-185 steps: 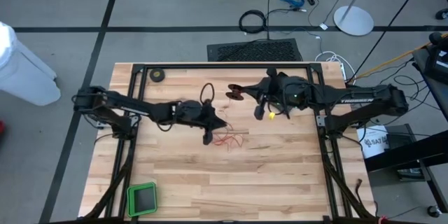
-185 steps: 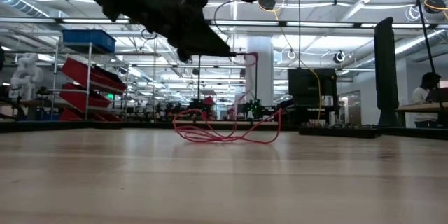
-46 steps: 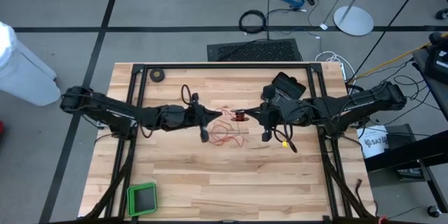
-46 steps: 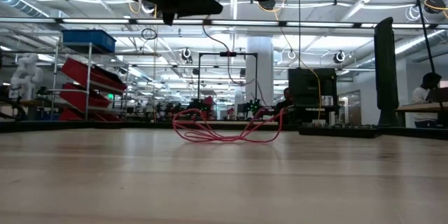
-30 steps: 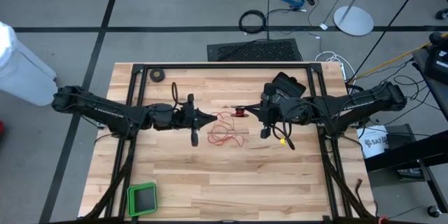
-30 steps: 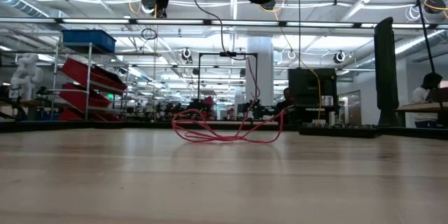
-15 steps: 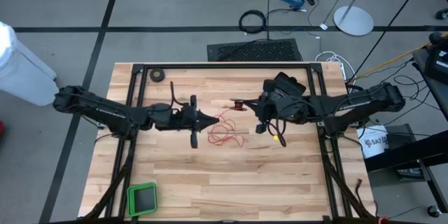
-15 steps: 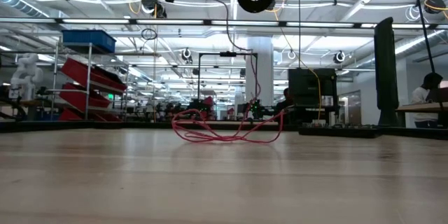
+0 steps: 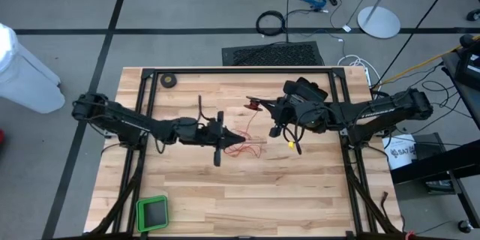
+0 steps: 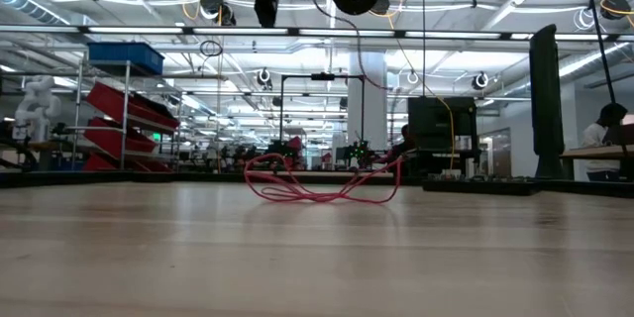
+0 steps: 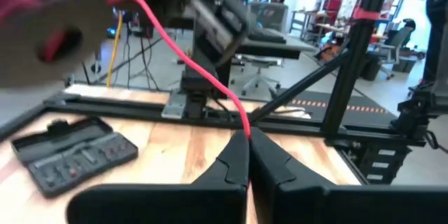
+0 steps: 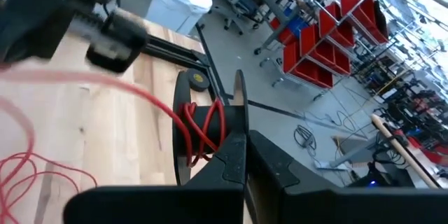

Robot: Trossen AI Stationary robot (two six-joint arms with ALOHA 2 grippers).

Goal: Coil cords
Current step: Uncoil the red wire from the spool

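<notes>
above the surface (image 9: 300,187) middle, right tool (image 12: 241,140) gripped the reel (image 12: 210,129) aloft and left tool (image 11: 246,143) pinched the red wire (image 11: 189,56) taut, likely for winding, slack piled below.

The white box (image 9: 403,152) at 3 o'clock beside the table shows partial dark letters, "SAT".

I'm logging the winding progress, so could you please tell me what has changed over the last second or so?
The left gripper, shut on the red wire, swung back toward the loose wire pile. The right gripper carried the reel slightly farther from the pile. Both grips and the pile stayed as they were.
</notes>
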